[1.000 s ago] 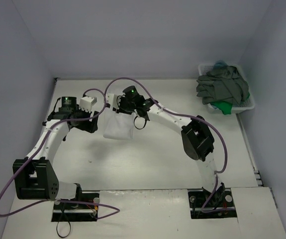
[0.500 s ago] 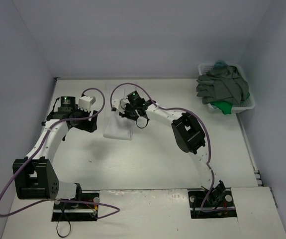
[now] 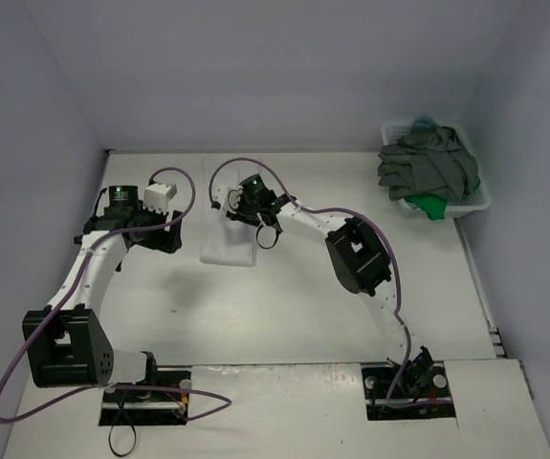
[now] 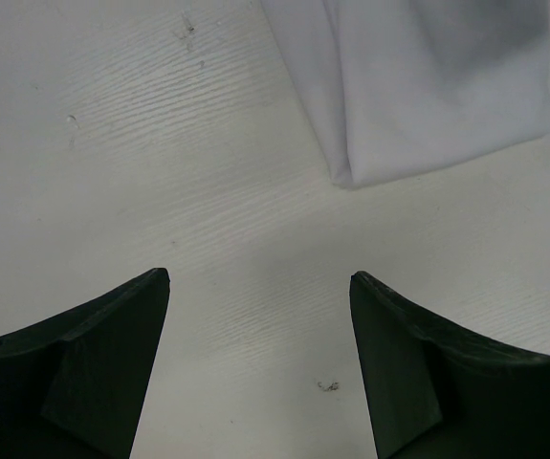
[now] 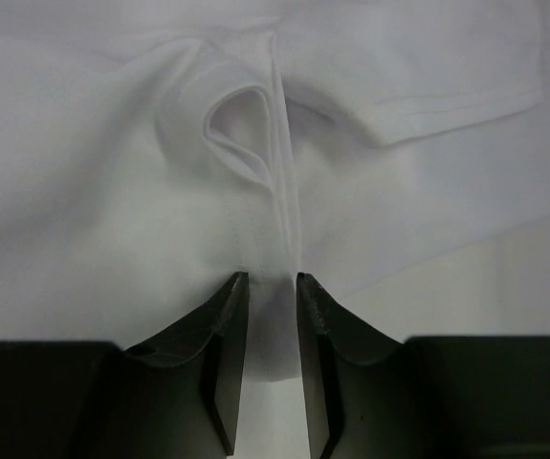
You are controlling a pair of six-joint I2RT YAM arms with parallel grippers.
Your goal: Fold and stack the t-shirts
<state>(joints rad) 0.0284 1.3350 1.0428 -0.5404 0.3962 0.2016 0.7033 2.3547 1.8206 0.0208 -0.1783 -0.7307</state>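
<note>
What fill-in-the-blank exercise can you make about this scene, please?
1. The folded shirt on the table is ____.
2. The top shirt in the basket is ____.
3. The basket stands at the table's far ____ corner.
4. The left gripper is ____ and holds nothing.

Missing words: white; grey; right; open.
</note>
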